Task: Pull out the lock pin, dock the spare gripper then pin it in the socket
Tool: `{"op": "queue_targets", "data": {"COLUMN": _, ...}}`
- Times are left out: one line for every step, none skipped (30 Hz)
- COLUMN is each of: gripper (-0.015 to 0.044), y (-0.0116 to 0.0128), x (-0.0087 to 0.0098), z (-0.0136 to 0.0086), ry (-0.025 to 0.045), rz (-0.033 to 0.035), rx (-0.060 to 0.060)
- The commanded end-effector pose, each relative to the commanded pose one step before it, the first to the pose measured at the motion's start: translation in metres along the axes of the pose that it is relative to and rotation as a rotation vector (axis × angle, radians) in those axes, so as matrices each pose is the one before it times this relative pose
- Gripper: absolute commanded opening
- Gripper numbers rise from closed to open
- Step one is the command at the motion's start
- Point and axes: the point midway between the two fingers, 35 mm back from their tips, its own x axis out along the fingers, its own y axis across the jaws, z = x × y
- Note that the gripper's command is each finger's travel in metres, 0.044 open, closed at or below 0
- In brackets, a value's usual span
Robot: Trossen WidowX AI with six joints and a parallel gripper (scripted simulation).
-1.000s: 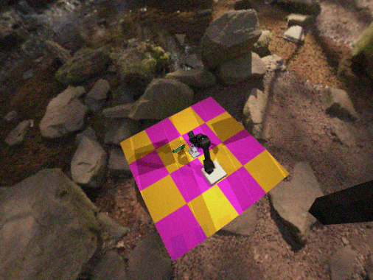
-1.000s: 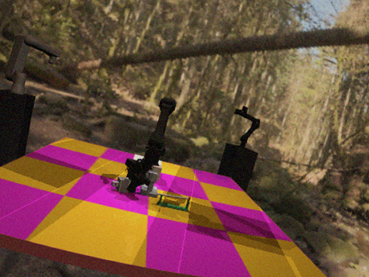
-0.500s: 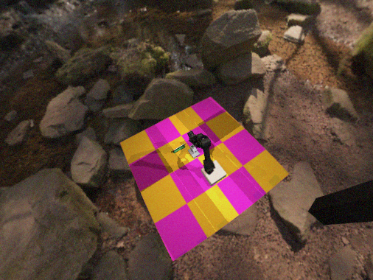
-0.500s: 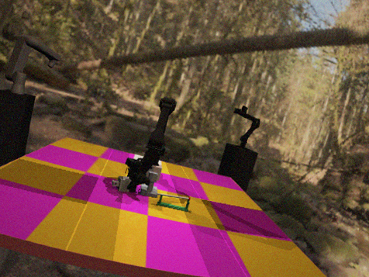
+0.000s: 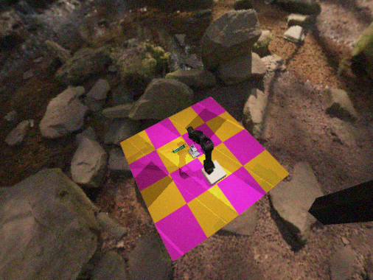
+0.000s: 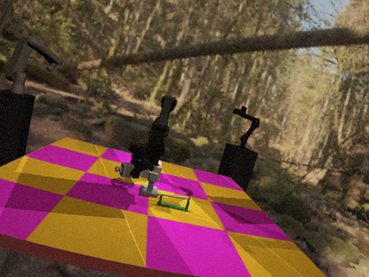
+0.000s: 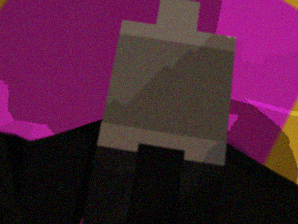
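Hand (image 6: pixel 127 172) (image 7: pixel 158 130) half open, clamped on the grey spare gripper (image 6: pixel 126 169) (image 7: pixel 167 87) between its fingers.

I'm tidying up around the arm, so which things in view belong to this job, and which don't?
Job:
- gripper, holding the grey spare gripper
- grey mount
- green rack

Not:
- two arms on black pedestals

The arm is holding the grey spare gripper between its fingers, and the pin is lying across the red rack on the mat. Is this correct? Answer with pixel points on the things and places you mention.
Not quite: the rack (image 5: pixel 179 149) (image 6: pixel 173 206) is green, as the exterior view shows. The rest stands: the arm's gripper holds the grey spare gripper (image 6: pixel 126 170) (image 7: pixel 158 130), and the pin (image 6: pixel 176 196) lies across the rack.
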Motion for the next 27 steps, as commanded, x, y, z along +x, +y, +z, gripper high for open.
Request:
{"op": "queue_targets", "data": {"gripper": 0.0000, "y": 0.00204, "x": -0.02518, "z": 0.01639, "ry": -0.01938, "rz": 0.02528, "rx": 0.0167}}
{"op": "queue_targets", "data": {"gripper": 0.0000, "y": -0.00089, "x": -0.00484, "z": 0.00223, "ry": 0.00003, "rz": -0.00005, "rx": 0.0000}}
{"op": "queue_targets", "data": {"gripper": 0.0000, "y": -0.00100, "x": -0.00487, "z": 0.00219, "ry": 0.00003, "rz": -0.00005, "rx": 0.0000}}
{"op": "queue_targets", "data": {"gripper": 0.0000, "y": -0.00089, "x": -0.00399, "z": 0.00174, "ry": 0.00003, "rz": -0.00005, "rx": 0.0000}}
{"op": "queue_targets", "data": {"gripper": 0.0000, "y": -0.00057, "x": -0.00242, "z": 0.00104, "ry": 0.00002, "rz": -0.00003, "rx": 0.0000}}
{"op": "queue_targets", "data": {"gripper": 0.0000, "y": -0.00020, "x": -0.00081, "z": 0.00034, "ry": 0.00001, "rz": -0.00001, "rx": 0.0000}}
{"op": "queue_targets", "data": {"gripper": 0.0000, "y": 0.00000, "x": 0.00000, "z": 0.00000, "ry": 0.00000, "rz": 0.00000, "rx": 0.0000}}
{"op": "queue_targets", "data": {"gripper": 0.0000, "y": 0.00000, "x": 0.00000, "z": 0.00000, "ry": 0.00000, "rz": 0.00000, "rx": 0.0000}}
{"op": "queue_targets", "data": {"gripper": 0.0000, "y": 0.00000, "x": 0.00000, "z": 0.00000, "ry": 0.00000, "rz": 0.00000, "rx": 0.0000}}
{"op": "queue_targets", "data": {"gripper": 0.0000, "y": 0.00000, "x": 0.00000, "z": 0.00000, "ry": 0.00000, "rz": 0.00000, "rx": 0.0000}}
{"op": "queue_targets", "data": {"gripper": 0.0000, "y": 0.00000, "x": 0.00000, "z": 0.00000, "ry": 0.00000, "rz": 0.00000, "rx": 0.0000}}
{"op": "queue_targets", "data": {"gripper": 0.0000, "y": 0.00000, "x": 0.00000, "z": 0.00000, "ry": 0.00000, "rz": 0.00000, "rx": 0.0000}}
{"op": "queue_targets", "data": {"gripper": 0.0000, "y": 0.00000, "x": 0.00000, "z": 0.00000, "ry": 0.00000, "rz": 0.00000, "rx": 0.0000}}
{"op": "queue_targets", "data": {"gripper": 0.0000, "y": 0.00000, "x": 0.00000, "z": 0.00000, "ry": 0.00000, "rz": 0.00000, "rx": 0.0000}}
{"op": "queue_targets", "data": {"gripper": 0.0000, "y": 0.00000, "x": 0.00000, "z": 0.00000, "ry": 0.00000, "rz": 0.00000, "rx": 0.0000}}
{"op": "queue_targets", "data": {"gripper": 0.0000, "y": 0.00000, "x": 0.00000, "z": 0.00000, "ry": 0.00000, "rz": 0.00000, "rx": 0.0000}}
{"op": "queue_targets", "data": {"gripper": 0.0000, "y": -0.00329, "x": 0.00617, "z": -0.00640, "ry": 0.01611, "rz": -0.01888, "rx": -0.0124}}
{"op": "queue_targets", "data": {"gripper": 0.0000, "y": 0.00000, "x": 0.00000, "z": 0.00000, "ry": 0.00000, "rz": 0.00000, "rx": 0.0000}}
{"op": "queue_targets", "data": {"gripper": 0.0000, "y": 0.00000, "x": 0.00000, "z": 0.00000, "ry": 0.00000, "rz": 0.00000, "rx": 0.0000}}
{"op": "queue_targets", "data": {"gripper": 0.0000, "y": 0.00000, "x": 0.00000, "z": 0.00000, "ry": 0.00000, "rz": 0.00000, "rx": 0.0000}}
{"op": "queue_targets", "data": {"gripper": 0.0000, "y": 0.00000, "x": 0.00000, "z": 0.00000, "ry": 0.00000, "rz": 0.00000, "rx": 0.0000}}
{"op": "queue_targets", "data": {"gripper": 0.0000, "y": 0.00000, "x": 0.00000, "z": 0.00000, "ry": 0.00000, "rz": 0.00000, "rx": 0.0000}}
{"op": "queue_targets", "data": {"gripper": 0.0000, "y": 0.00000, "x": 0.00000, "z": 0.00000, "ry": 0.00000, "rz": 0.00000, "rx": 0.0000}}
{"op": "queue_targets", "data": {"gripper": 0.0000, "y": 0.00000, "x": 0.00000, "z": 0.00000, "ry": 0.00000, "rz": 0.00000, "rx": 0.0000}}
{"op": "queue_targets", "data": {"gripper": 0.0000, "y": -0.00004, "x": -0.00026, "z": -0.00007, "ry": -0.00002, "rz": 0.00186, "rx": 0.0045}}
{"op": "queue_targets", "data": {"gripper": 0.0000, "y": -0.00011, "x": -0.00078, "z": -0.00021, "ry": -0.00001, "rz": 0.00558, "rx": 0.0135}}
{"op": "queue_targets", "data": {"gripper": 0.0000, "y": -0.00018, "x": -0.00129, "z": -0.00036, "ry": 0.00012, "rz": 0.00930, "rx": 0.0224}}
